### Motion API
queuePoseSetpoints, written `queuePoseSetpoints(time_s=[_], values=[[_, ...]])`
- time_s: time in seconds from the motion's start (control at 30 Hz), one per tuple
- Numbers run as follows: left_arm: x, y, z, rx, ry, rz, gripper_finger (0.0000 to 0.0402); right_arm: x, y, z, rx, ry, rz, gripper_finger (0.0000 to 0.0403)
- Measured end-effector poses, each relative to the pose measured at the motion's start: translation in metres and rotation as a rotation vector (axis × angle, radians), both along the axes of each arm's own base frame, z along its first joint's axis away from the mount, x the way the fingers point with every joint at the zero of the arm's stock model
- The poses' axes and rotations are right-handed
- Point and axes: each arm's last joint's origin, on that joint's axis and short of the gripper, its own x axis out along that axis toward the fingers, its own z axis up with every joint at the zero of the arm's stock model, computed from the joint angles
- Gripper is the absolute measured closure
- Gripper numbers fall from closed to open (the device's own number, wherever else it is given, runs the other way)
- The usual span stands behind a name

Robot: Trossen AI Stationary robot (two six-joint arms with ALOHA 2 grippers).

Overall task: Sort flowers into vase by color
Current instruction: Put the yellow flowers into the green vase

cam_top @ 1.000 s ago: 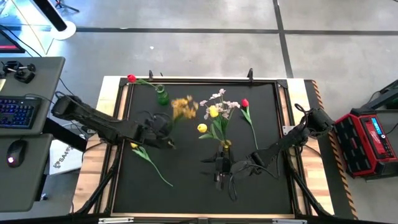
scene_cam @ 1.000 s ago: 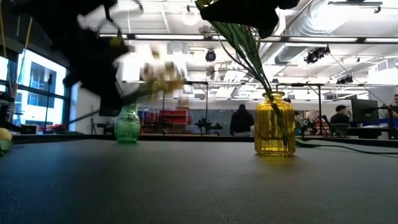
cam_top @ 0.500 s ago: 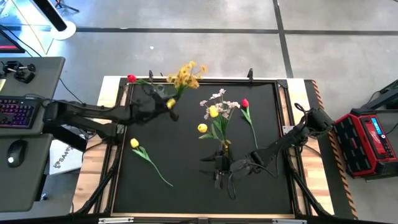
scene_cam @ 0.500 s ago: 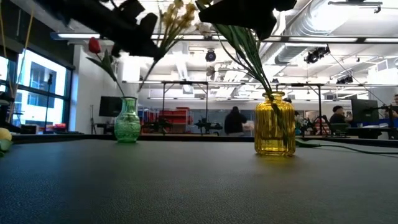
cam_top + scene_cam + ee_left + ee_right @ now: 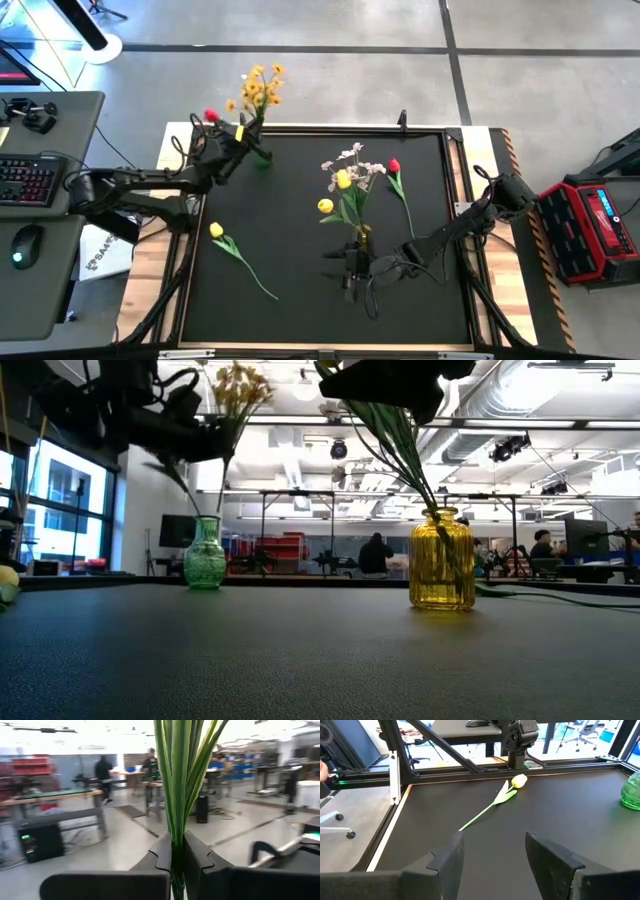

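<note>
My left gripper (image 5: 243, 138) is shut on the orange-yellow sprig (image 5: 257, 88) above the green vase (image 5: 261, 157), at the table's far left. A red flower (image 5: 211, 116) leans out of that vase. The yellow vase (image 5: 364, 235) holds two yellow tulips (image 5: 343, 180) and a pale pink-white sprig (image 5: 352, 160). Another red flower (image 5: 394, 166) lies on the mat to its right. A yellow tulip (image 5: 216, 230) lies at the near left. My right gripper (image 5: 340, 272) stands open beside the yellow vase, touching nothing. My left gripper pinches the sprig's bundled green stems (image 5: 176, 851) between its two fingers, well below the blooms (image 5: 238, 382). The fingers come in about level and lie across the stems. The sprig stands nearly upright, its lower end (image 5: 217, 500) at the green vase's (image 5: 204, 555) mouth; whether inside, I cannot tell.
The black mat has free room at its near half, between the lying tulip (image 5: 519, 781) and the yellow vase (image 5: 441, 558). A wooden rim (image 5: 180, 160) frames the mat. A desk with a keyboard (image 5: 28, 180) stands left of the table, a red case (image 5: 590, 225) to the right.
My left gripper has swung from the mat's left middle toward the far left corner, rising a little and tipping from pointing down to about level. The sprig went with it and now stands upright over the green vase, its blooms beyond the far edge.
</note>
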Motion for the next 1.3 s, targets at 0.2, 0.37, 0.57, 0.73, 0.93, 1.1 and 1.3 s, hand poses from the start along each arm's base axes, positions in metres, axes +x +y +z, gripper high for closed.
queuePoseSetpoints(time_s=[0.2, 0.37, 0.57, 0.73, 0.93, 1.1, 1.3], values=[[-0.006, 0.006, 0.000, 0.008, 0.027, 0.140, 0.0400, 0.003, -0.005, 0.000, 0.005, -0.004, -0.017, 0.0203], [-0.006, 0.006, -0.001, 0.003, 0.038, 0.138, 0.0399, 0.004, -0.007, 0.000, 0.020, -0.006, -0.027, 0.0203], [-0.006, 0.006, -0.006, -0.059, 0.025, 0.161, 0.0380, 0.004, -0.007, 0.000, 0.022, -0.006, -0.028, 0.0203], [-0.006, 0.007, -0.010, -0.079, 0.051, 0.162, 0.0340, 0.004, -0.007, 0.000, 0.023, -0.006, -0.028, 0.0203], [-0.005, 0.007, -0.011, -0.087, 0.057, 0.157, 0.0276, 0.004, -0.007, 0.000, 0.023, -0.006, -0.028, 0.0203], [-0.004, 0.004, -0.011, -0.078, 0.071, 0.151, 0.0240, 0.004, -0.007, 0.000, 0.023, -0.006, -0.028, 0.0203], [0.000, -0.008, -0.009, -0.039, 0.141, 0.140, 0.0219, 0.004, -0.007, 0.000, 0.026, -0.004, -0.017, 0.0203]])
